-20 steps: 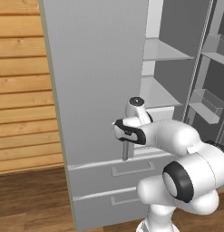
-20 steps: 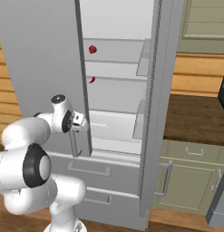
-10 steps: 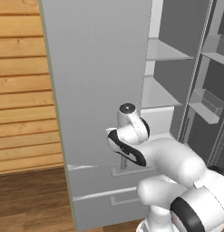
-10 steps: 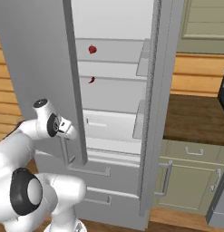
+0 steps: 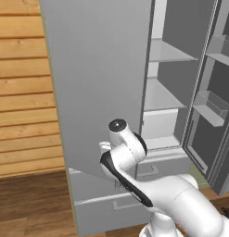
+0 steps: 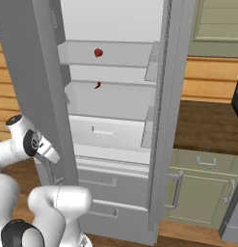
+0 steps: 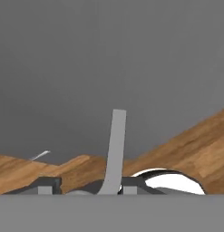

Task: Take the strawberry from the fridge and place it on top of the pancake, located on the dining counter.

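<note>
The fridge (image 6: 111,101) stands with both doors open, its white shelves showing. A small red strawberry (image 6: 98,52) lies on the upper shelf, and a smaller red thing (image 6: 98,85) on the shelf below. My gripper (image 6: 51,156) is low at the left door (image 5: 97,83), open around the door's slim bar handle (image 7: 114,149), which rises between the fingertips (image 7: 46,184) in the hand view. In the left base view my wrist (image 5: 120,139) presses close to the door's lower edge and hides the fingers. The pancake and the dining counter are out of view.
The right fridge door (image 5: 213,102) with its bins stands open toward me. Two wide drawers (image 6: 111,188) sit under the shelves. A brown-topped counter on green cabinets (image 6: 207,144) lies to the right. Wood-plank wall (image 5: 23,92) is on the left.
The left fridge door has swung wider open, and my hand has travelled left and back with its handle, its fingers open around it.
</note>
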